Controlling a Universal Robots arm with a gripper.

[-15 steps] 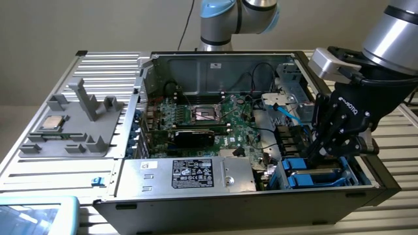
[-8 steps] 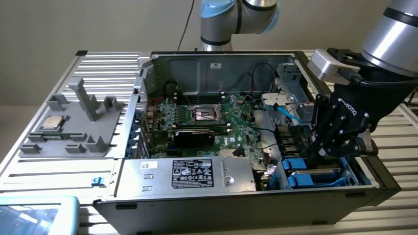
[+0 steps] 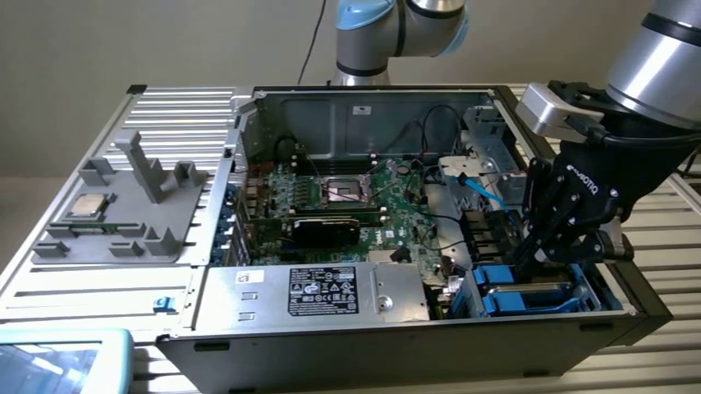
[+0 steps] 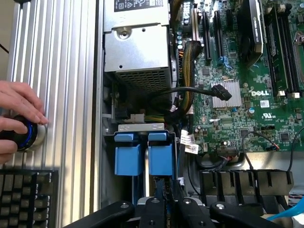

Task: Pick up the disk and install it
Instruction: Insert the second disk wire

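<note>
The disk (image 4: 160,159) stands on edge in the drive bay at the case's corner, with its blue carrier bracket (image 3: 524,294) showing and a thin silver edge beside it. A second blue carrier (image 4: 128,154) sits right next to it. My gripper (image 4: 163,191) reaches down into this bay, and its black fingers (image 4: 153,205) are pressed close together on a blue strip of the disk's bracket. In the exterior view the gripper (image 3: 537,261) hangs low at the right, just over the blue carriers.
A silver power supply box (image 3: 328,291) lies beside the bay, with the motherboard (image 3: 350,197) and black cables (image 4: 190,90) behind it. Outside the case, a CPU chip (image 3: 88,205) rests on a grey fixture (image 3: 131,222). A hand (image 4: 19,107) holds a knob (image 4: 29,135) above a keyboard (image 4: 28,194).
</note>
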